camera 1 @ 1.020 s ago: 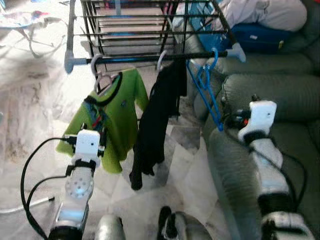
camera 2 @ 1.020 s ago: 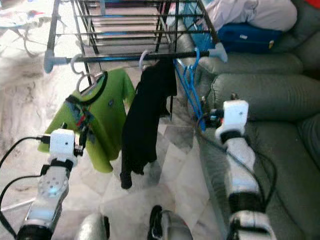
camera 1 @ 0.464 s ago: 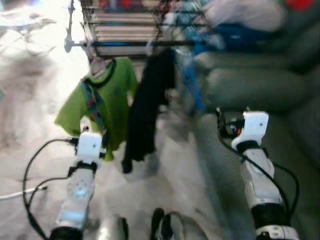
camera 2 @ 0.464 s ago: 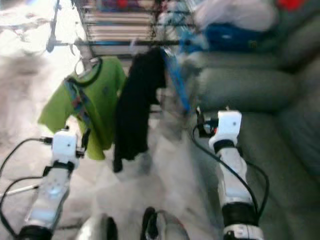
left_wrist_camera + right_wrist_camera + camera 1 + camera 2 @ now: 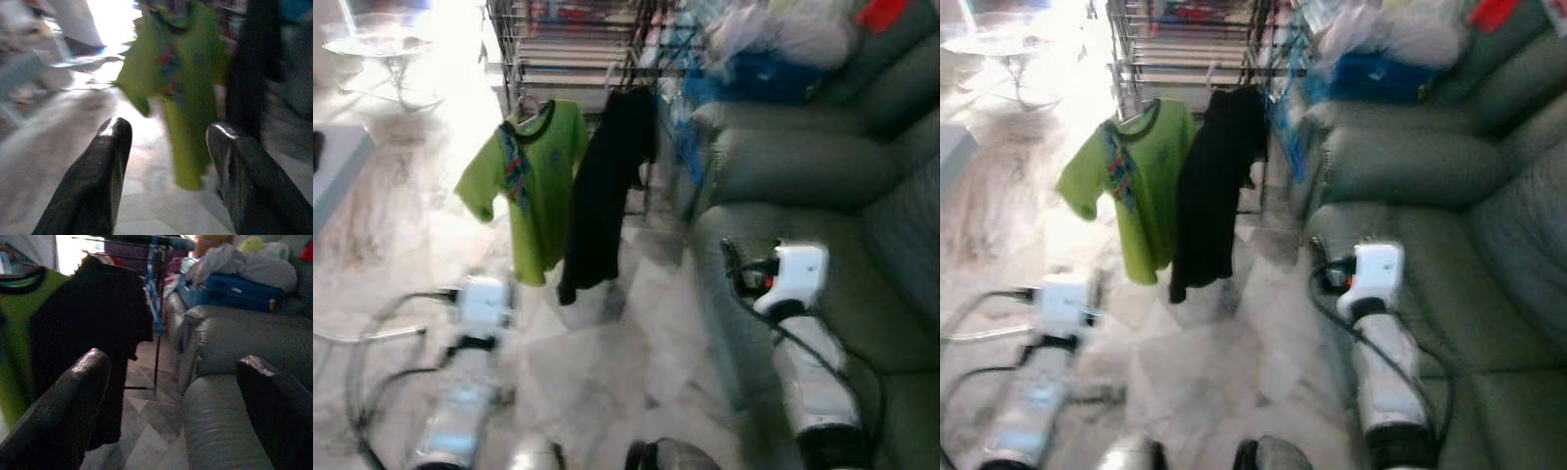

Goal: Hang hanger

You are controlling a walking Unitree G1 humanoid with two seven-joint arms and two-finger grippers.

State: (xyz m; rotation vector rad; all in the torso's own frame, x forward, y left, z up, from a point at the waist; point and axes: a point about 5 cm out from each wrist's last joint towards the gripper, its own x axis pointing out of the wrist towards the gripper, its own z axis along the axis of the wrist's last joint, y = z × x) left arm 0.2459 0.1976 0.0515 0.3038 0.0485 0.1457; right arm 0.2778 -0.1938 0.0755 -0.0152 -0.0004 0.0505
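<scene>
**Blue hanger on the drying rack, both grippers empty**

Blue plastic, the hanger point(image 5: 155, 289) hung from the drying rack point(image 5: 578, 59) at 12 o'clock, beside a black garment point(image 5: 607, 186) and a green shirt point(image 5: 533, 186). The left gripper point(image 5: 168, 166) was spread wide, holding nothing. The right gripper point(image 5: 176, 406) was likewise spread and empty, above the grey sofa point(image 5: 822, 176) at 2 o'clock.

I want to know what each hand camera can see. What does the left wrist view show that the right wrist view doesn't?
Left wrist view alone: the green shirt's full length down to its hem, over bright floor. Right wrist view alone: the blue hangers, the grey sofa and a blue bag on it. Both: the black garment hanging beside the green shirt, and an open end effector's two black fingers.
</scene>
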